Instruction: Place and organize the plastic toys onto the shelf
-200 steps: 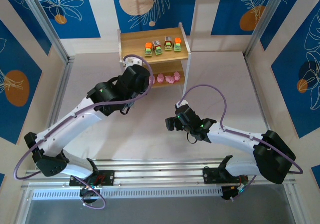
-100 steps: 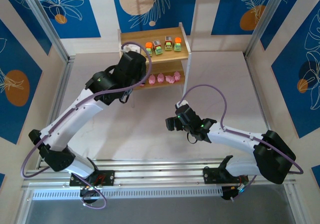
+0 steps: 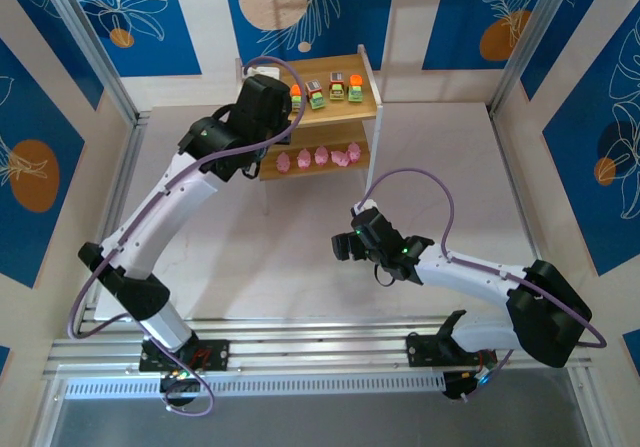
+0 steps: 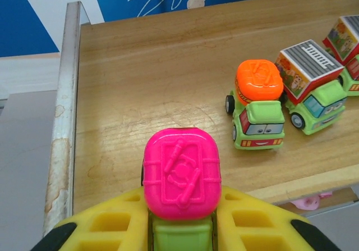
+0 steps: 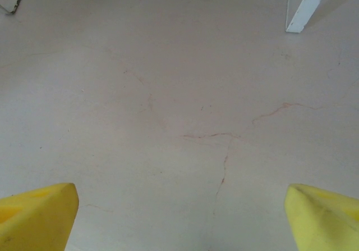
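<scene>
My left gripper point(image 4: 180, 228) is shut on a green toy truck with a pink top point(image 4: 180, 175). It holds the truck over the left part of the shelf's top board point(image 4: 146, 82). To the right on that board stand an orange-topped truck point(image 4: 258, 102), a grey-roofed truck point(image 4: 308, 88) and another at the frame edge point(image 4: 348, 43). From above, the left gripper point(image 3: 268, 95) sits over the shelf point(image 3: 320, 72), and several pink figures point(image 3: 321, 155) line the lower board. My right gripper point(image 3: 345, 245) is open over bare table, its yellow fingertips point(image 5: 39, 214) far apart.
The shelf stands against the back wall on thin white legs, and one leg point(image 5: 305, 7) is just ahead of the right gripper. A raised metal rim point(image 4: 70, 94) edges the top board's left side. Blue patterned walls point(image 3: 60, 97) close in the table.
The left arm has risen and reached from the lower board's front up over the top board's left part, carrying the pink-topped truck. The right arm has not moved.
</scene>
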### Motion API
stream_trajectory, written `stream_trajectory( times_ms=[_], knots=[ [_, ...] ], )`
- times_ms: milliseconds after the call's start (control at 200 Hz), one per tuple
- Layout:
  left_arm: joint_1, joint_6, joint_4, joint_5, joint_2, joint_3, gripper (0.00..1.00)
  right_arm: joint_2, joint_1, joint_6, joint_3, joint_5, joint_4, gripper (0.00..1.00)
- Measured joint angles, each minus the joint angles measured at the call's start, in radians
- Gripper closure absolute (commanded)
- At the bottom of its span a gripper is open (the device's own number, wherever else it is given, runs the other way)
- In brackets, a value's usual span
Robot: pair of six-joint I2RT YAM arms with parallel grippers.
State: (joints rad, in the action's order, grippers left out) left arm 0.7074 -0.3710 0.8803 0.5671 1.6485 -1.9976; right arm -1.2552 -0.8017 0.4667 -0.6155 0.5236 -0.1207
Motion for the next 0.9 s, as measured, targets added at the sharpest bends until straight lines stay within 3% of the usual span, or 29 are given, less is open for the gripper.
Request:
stream_trajectory(
  times_ms=[380,900],
  knots=[
    [-0.069,0.007,0.004,-0.061,0.087,-0.086,0.79,0.0,0.006,0.0,0.0,0.0,0.0,0.05],
    [-0.099,0.005,0.014,-0.096,0.153,-0.129,0.75,0.004,0.01,0.0,0.0,0.0,0.0,0.05]
  ],
)
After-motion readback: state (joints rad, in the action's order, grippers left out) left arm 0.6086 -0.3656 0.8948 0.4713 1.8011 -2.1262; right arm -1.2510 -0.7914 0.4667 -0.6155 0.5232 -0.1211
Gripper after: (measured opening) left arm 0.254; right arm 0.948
